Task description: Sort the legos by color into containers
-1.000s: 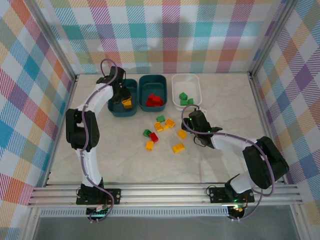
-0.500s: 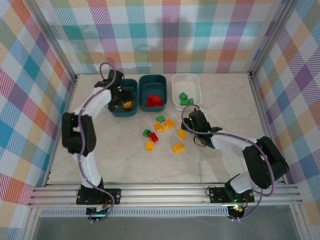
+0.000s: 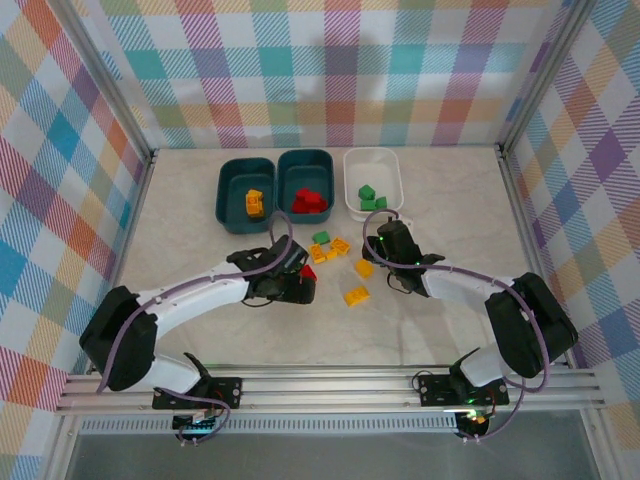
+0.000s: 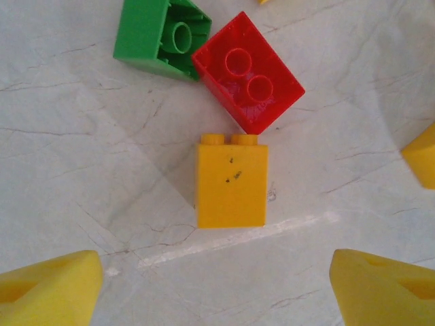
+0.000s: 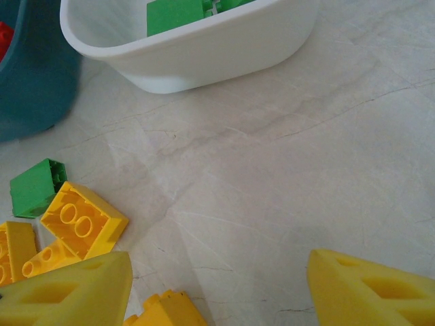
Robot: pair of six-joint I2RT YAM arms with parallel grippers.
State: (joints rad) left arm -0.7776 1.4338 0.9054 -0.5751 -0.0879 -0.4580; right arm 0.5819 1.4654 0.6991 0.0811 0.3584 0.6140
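On the table (image 3: 450,190), the left arm (image 3: 190,300) reached low toward the centre, its left gripper (image 4: 217,282) spread wide over a yellow-orange brick (image 4: 231,180). The brick lay on its side, its long axis and studs pointing away toward a red brick (image 4: 248,71). The right gripper (image 5: 217,285) gaped empty.

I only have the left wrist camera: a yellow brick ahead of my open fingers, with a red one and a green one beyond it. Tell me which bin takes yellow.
Observer: The leftmost dark teal bin holds a yellow brick.
Operator: Now give me the bin for red.
Observer: The middle teal bin holds red bricks.
Operator: Report the right arm.
Observer: The right gripper hangs open over bare table, just right of the loose bricks.
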